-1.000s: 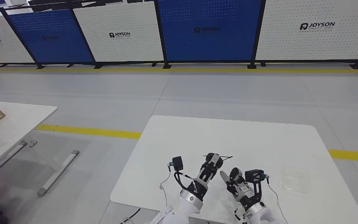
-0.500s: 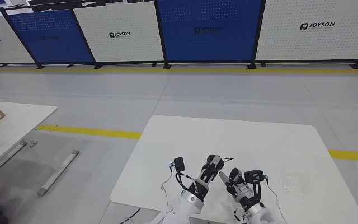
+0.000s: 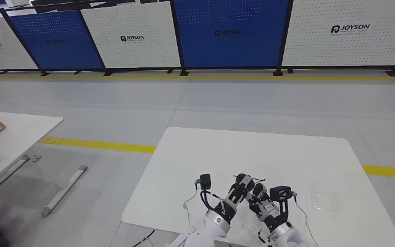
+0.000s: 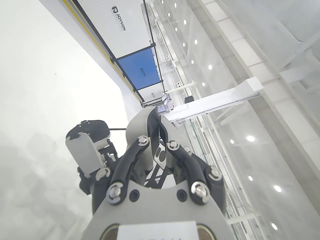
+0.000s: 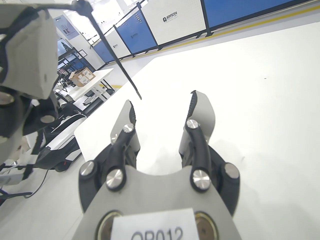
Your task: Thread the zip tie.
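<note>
My left gripper (image 4: 157, 112) is shut on the black zip tie (image 5: 110, 48), held up above the white table (image 3: 185, 154). In the right wrist view the strap slants down from the left gripper's grey fingers (image 5: 30, 51), and its tail tip ends just beyond one fingertip of my right gripper (image 5: 162, 98). That gripper is open, with nothing between its fingers. In the top view the left gripper (image 3: 247, 181) and the right gripper (image 3: 257, 189) sit close together near the table's front edge. In the left wrist view a thin stretch of the zip tie (image 4: 117, 129) runs to a right finger (image 4: 82, 148).
A clear plastic bag (image 3: 324, 199) lies on the table to the right of the grippers. The table's front edge is close behind both arms. A second white table (image 3: 24, 129) stands off to the left, across the floor.
The left arm has moved right with the zip tie, closing the gap to the right gripper. The right arm has hardly moved.
</note>
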`<state>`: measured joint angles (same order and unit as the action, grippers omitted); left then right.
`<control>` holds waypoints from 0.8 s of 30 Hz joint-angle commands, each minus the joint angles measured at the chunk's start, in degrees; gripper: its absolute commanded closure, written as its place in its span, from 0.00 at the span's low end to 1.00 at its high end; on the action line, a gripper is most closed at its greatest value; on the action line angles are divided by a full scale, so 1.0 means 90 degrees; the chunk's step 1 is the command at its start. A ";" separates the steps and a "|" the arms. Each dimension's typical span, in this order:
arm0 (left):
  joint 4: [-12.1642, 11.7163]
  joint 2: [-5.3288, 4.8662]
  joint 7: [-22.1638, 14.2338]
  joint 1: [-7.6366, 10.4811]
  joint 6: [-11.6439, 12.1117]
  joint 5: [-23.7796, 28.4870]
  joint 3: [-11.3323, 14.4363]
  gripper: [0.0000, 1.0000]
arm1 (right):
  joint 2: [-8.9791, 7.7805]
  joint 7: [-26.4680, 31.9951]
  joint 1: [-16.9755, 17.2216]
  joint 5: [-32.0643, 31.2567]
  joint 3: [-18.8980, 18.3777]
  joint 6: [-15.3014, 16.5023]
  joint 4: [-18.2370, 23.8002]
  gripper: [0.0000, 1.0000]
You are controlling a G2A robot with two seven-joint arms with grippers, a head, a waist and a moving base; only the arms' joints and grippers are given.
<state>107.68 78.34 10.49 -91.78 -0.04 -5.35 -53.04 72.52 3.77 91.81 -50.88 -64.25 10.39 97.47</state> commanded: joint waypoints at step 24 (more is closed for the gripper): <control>-0.0091 0.0020 -0.0034 0.0075 -0.0167 -0.0178 0.0175 1.00 | -0.0009 -0.0100 0.0042 0.0050 -0.0054 0.0059 0.0057 0.69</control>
<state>106.91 78.51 10.26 -91.13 -1.51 -6.95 -51.50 72.43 2.87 92.20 -50.49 -64.74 10.90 98.02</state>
